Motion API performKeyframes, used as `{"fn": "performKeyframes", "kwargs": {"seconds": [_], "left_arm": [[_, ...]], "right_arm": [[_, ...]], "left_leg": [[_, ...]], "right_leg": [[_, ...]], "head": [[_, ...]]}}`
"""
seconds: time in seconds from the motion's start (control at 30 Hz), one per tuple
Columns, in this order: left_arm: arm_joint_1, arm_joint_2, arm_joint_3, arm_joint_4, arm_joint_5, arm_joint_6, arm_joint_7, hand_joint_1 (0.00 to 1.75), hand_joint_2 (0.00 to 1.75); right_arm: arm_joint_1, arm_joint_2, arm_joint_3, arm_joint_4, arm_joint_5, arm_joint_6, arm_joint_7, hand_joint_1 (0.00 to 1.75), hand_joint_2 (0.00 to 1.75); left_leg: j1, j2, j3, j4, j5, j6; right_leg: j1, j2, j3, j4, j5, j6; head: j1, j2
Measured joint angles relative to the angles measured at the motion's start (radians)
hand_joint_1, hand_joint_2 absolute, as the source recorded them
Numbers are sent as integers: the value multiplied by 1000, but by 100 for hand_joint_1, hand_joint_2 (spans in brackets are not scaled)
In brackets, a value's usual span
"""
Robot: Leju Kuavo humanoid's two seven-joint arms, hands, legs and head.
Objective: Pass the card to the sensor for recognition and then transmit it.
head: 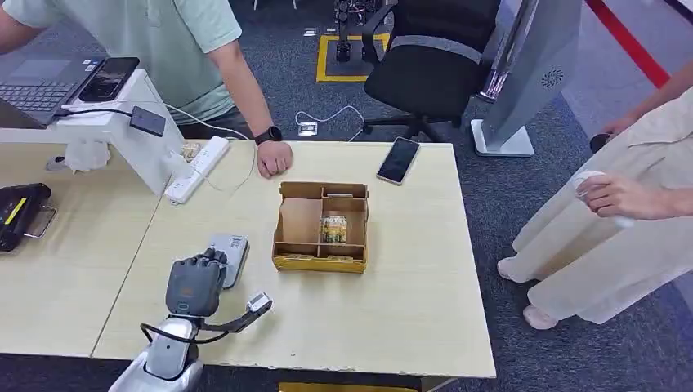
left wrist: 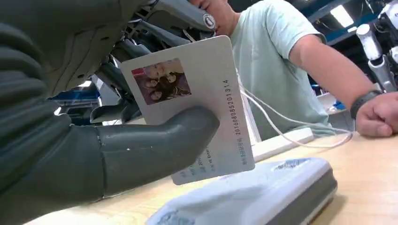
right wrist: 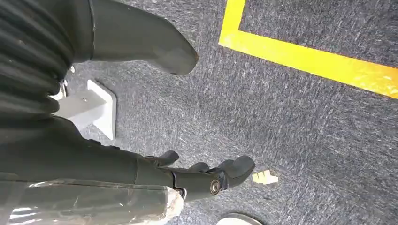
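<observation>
- The left robot hand [head: 195, 283] sits at about 7 o'clock on the light wooden worktop [head: 392, 278], knuckles up, gripping the card [left wrist: 197, 101] between its thick grey thumb and the darker fingers [left wrist: 126, 51] behind it.
- In the left wrist view the card is white, with a small photo at one corner and a line of printed digits along one edge; it stands tilted just above the sensor [left wrist: 263, 194], and I cannot tell whether the two touch.
- The sensor is a flat grey-white box lying on the worktop; in the head view it [head: 233, 249] lies just past the left robot hand, toward 12 o'clock.
- The right robot hand [right wrist: 206, 176] hangs over grey carpet with a yellow floor line [right wrist: 305, 58]; its fingers are spread apart and hold nothing.
- A brown cardboard tray [head: 320, 227] with compartments stands near the worktop's centre, at 3 o'clock from the sensor.
- A phone [head: 398, 160] lies at 1 o'clock near the far edge.
- A person in a pale green shirt [head: 155, 41] rests a fist [head: 274, 158] on the far edge, beside a white power strip [head: 198, 169].
- Another person in beige trousers [head: 621, 245] stands at 3 o'clock, off the worktop.
</observation>
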Motion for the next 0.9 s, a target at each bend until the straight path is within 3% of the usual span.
{"fn": "performKeyframes", "kwargs": {"seconds": [0.43,0.9], "left_arm": [[-29,-13,-2,164,19,6,-79,175,175],[-31,-29,15,146,40,8,-111,175,175]], "right_arm": [[-4,-2,0,0,-8,1,-12,0,175],[-4,-3,0,0,-16,-1,-11,0,175]], "left_leg": [[0,0,3,0,0,0],[0,-1,7,0,0,0]], "right_leg": [[0,-1,4,0,0,0],[0,-1,7,0,0,0]], "head": [[0,0],[0,0]]}}
